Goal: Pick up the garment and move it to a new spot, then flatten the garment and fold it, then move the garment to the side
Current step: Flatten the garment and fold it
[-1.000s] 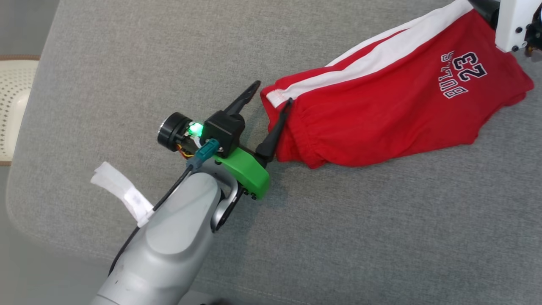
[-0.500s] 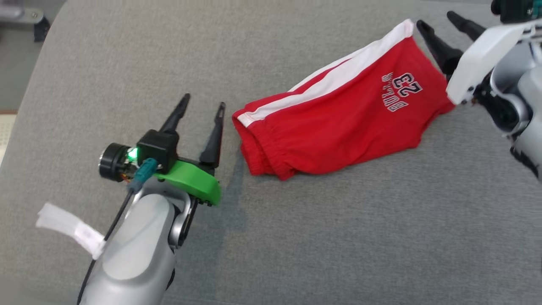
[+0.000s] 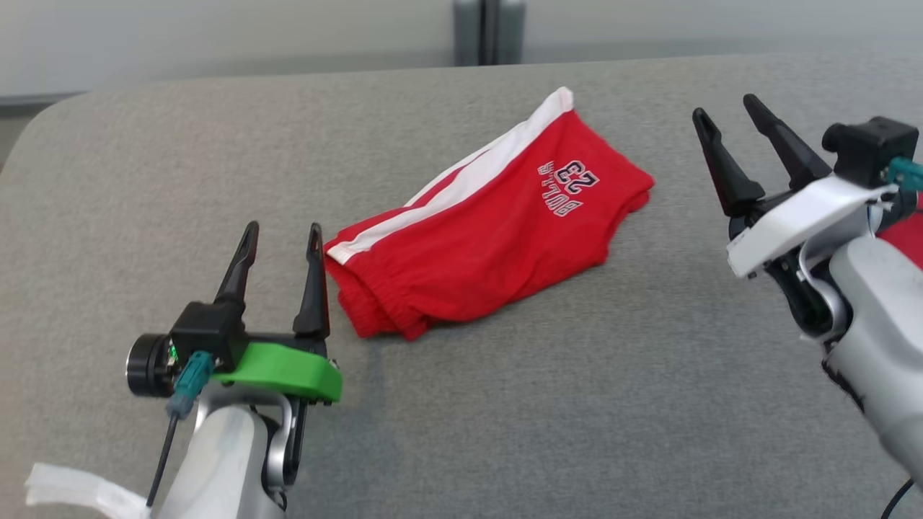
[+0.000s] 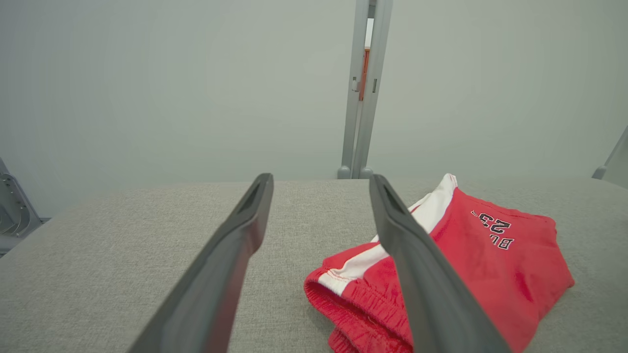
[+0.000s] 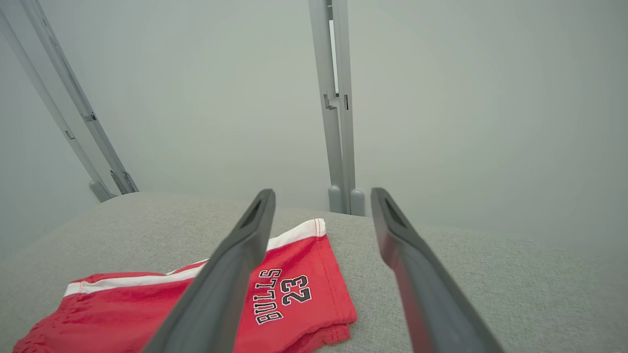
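Note:
The garment is a pair of red shorts with a white side stripe and "BULLS 23" lettering, lying folded on the grey cloth surface. It also appears in the left wrist view as the garment and in the right wrist view as the garment. My left gripper stands open just left of the waistband end, holding nothing. My right gripper stands open to the right of the leg end, apart from the cloth. Both pairs of dark fingers are spread wide over the surface.
A pale wall with a grey upright post runs behind the far edge of the surface. A bit of red cloth peeks out behind my right wrist. A white tag hangs off my left forearm.
The head camera has tilted up, so the whole picture shifted. Both grippers have drawn back from the shorts' two ends, which now lie free on the surface.

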{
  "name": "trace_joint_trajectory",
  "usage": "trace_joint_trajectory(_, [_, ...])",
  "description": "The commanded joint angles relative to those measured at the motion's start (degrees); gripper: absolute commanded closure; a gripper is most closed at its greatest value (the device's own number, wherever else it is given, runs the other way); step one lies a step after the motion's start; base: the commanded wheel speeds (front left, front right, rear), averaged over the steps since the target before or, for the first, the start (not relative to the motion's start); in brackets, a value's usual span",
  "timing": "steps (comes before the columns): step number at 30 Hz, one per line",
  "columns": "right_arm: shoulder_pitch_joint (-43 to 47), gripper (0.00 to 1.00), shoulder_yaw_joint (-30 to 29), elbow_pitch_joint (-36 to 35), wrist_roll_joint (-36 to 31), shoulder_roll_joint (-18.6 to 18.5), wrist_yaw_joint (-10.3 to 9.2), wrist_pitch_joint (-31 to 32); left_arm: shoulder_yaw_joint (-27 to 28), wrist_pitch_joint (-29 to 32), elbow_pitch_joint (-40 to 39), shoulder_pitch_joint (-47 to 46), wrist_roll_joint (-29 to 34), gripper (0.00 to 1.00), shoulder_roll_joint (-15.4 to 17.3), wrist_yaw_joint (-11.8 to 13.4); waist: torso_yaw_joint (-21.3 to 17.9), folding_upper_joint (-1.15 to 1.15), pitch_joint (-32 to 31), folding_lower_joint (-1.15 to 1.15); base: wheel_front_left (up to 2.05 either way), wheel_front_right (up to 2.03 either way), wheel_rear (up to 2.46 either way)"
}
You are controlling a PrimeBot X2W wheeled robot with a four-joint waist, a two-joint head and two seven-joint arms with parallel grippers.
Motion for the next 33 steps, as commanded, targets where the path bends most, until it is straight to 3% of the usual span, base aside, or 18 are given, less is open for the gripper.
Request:
trace_joint_trajectory(1, [4.0, 0.0, -3.5, -2.2, -3.6, 1.6, 0.0, -0.1, 1.1, -0.1, -0.9, 2.2, 0.8, 0.0, -0.4, 0.1, -4.2, 0.0, -3.2, 0.0, 0.0, 0.0, 0.0])
trace_joint_trajectory(7, [16.7, 0.0, -16.4, -11.2, -15.1, 9.2, 0.0, -0.2, 4.3, -0.1, -3.5, 7.7, 3.4, 0.0, -1.3, -1.4, -6.7, 0.0, -4.4, 0.0, 0.0, 0.0, 0.0])
trace_joint_trajectory(13, [25.7, 0.0, -21.7, -14.3, -21.4, 15.1, 0.0, -0.2, 7.0, -0.1, -5.8, 13.5, 4.3, 0.0, -2.3, -1.4, -8.3, 0.0, -5.9, 0.0, 0.0, 0.0, 0.0])
trace_joint_trajectory(18, [29.5, 0.0, -23.8, -14.8, -23.5, 17.9, 0.0, -0.2, 7.0, -0.1, -6.0, 16.8, 6.2, 0.0, -2.6, -1.5, -8.4, 0.0, -6.6, 0.0, 0.0, 0.0, 0.0])
trace_joint_trajectory(26, [31.4, 0.0, -23.9, -13.8, -23.8, 18.7, 0.0, -0.2, 5.6, -0.1, -6.3, 17.0, 3.7, 0.0, -2.7, -0.7, -7.0, 0.0, -6.1, 0.0, 0.0, 0.0, 0.0])
trace_joint_trajectory(33, [27.3, 0.0, -22.7, -9.3, -11.7, 19.5, 0.0, 3.4, 3.7, -0.1, -5.9, 14.0, 2.9, 0.0, -2.7, -0.6, -3.2, 0.0, -3.0, 0.0, 0.0, 0.0, 0.0])
